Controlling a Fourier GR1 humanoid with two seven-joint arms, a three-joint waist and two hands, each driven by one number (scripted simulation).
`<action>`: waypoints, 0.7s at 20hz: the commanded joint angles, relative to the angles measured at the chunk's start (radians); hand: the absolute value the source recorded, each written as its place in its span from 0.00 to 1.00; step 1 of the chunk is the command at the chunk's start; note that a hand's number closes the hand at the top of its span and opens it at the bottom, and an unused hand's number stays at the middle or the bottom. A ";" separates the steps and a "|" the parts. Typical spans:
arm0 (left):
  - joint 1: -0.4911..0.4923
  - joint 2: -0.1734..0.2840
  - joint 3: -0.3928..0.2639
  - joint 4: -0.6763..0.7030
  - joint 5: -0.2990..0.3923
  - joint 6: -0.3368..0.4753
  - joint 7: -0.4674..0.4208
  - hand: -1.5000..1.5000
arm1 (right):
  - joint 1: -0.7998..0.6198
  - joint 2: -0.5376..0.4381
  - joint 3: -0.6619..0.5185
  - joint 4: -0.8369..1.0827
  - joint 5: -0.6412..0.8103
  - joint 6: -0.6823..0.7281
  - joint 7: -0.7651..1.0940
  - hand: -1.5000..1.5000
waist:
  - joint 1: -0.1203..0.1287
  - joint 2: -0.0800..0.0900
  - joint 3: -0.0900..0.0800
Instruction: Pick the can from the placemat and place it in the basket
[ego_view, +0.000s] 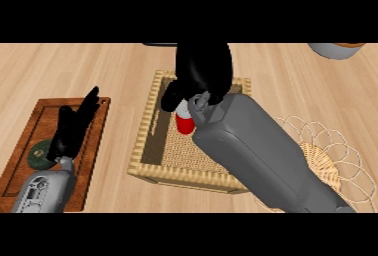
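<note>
Fingers of the right hand were just above the red can, which was already inside the basket; the left hand rested open over a wooden tray.

I see only a small part of the can inside the basket; my right hand covers its top and my grey forearm hides its right side. The forearm also hides the basket's right wall and part of the placemat right of the basket. Far right of the basket, a grey object is cut off.
</note>
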 joint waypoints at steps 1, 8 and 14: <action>-0.009 -0.020 -0.005 0.010 -0.021 0.031 0.010 0.50 | 0.073 0.007 0.026 -0.072 0.049 -0.154 0.056 0.00 | -0.008 -0.001 0.000; -0.012 0.014 0.035 0.040 0.011 -0.005 -0.018 0.50 | 0.093 -0.001 -0.057 -0.190 0.219 -0.253 0.076 0.00 | -0.022 -0.004 0.000; -0.016 0.035 0.050 0.031 0.027 -0.028 0.018 0.50 | 0.238 -0.038 -0.180 -0.391 0.251 -0.228 0.129 0.00 | -0.039 -0.009 0.001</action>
